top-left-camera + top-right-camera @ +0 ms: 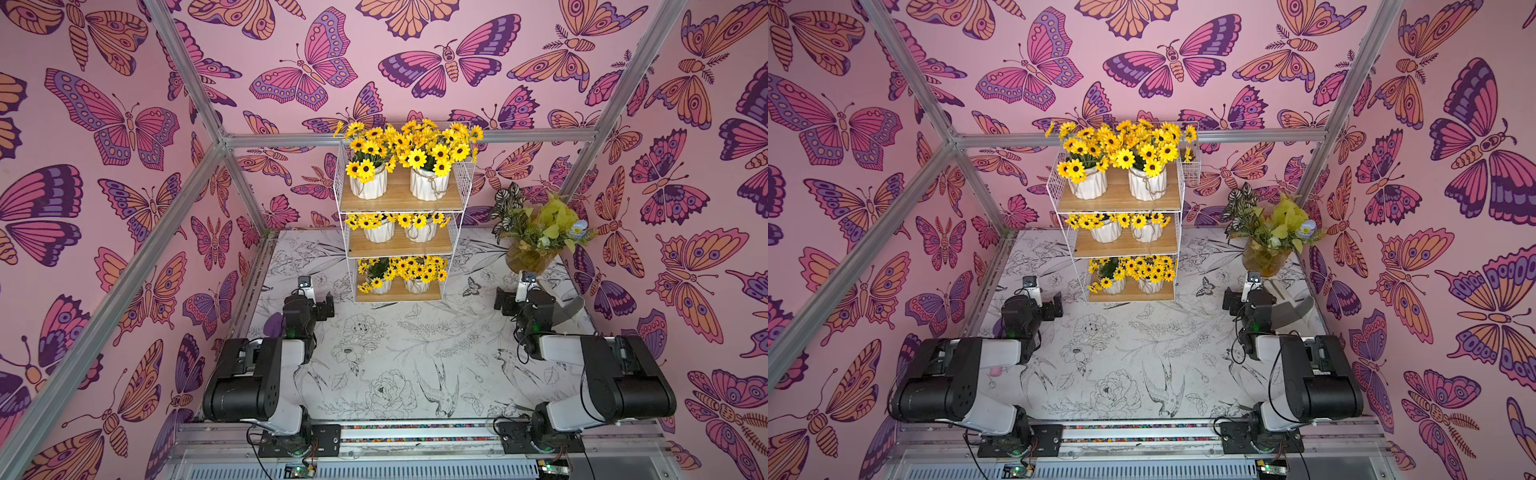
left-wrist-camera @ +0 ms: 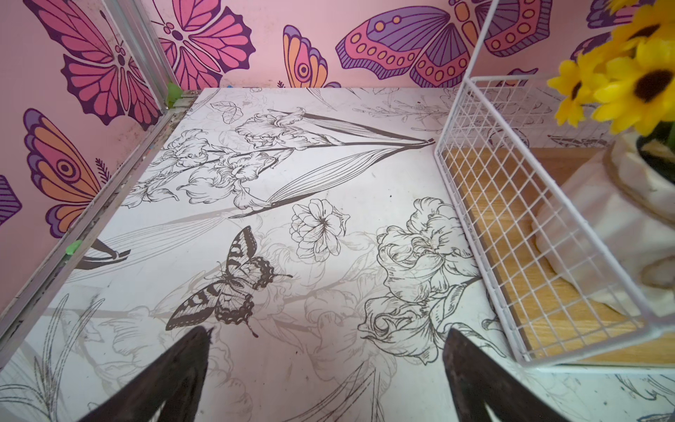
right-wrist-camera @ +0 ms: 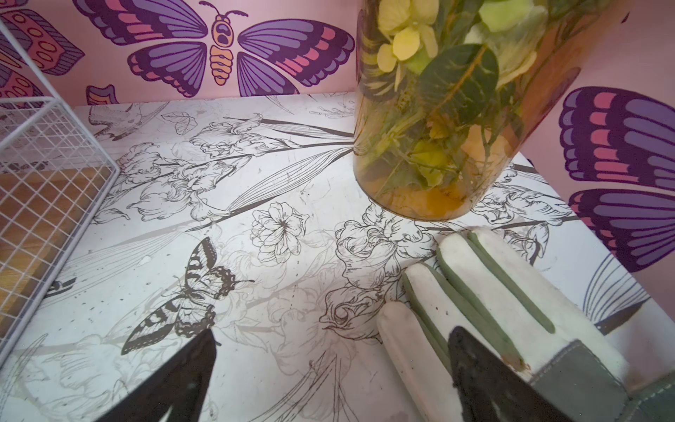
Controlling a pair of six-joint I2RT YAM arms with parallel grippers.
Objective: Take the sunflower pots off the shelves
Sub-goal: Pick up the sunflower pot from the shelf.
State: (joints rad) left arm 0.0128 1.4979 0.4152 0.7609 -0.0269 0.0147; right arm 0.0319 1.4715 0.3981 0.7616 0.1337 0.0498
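Observation:
The shelves (image 1: 401, 208) stand at the back middle of the table, a white wire rack with three wooden tiers. Each tier holds two sunflower pots: top (image 1: 368, 185) (image 1: 429, 183), middle (image 1: 379, 232) (image 1: 420, 232), bottom (image 1: 380, 286) (image 1: 417, 284). My left gripper (image 2: 327, 332) is open and empty, low over the table just left of the bottom tier, where one pot (image 2: 621, 219) shows behind the wire side (image 2: 511, 219). My right gripper (image 3: 333, 331) is open and empty to the right of the rack (image 3: 47, 182).
An amber glass vase (image 1: 530, 257) of green leaves stands at the back right, close ahead of my right gripper. A white and green glove (image 3: 493, 292) lies under its one finger. A purple object (image 1: 274, 324) lies beside the left arm. Pink walls enclose the table.

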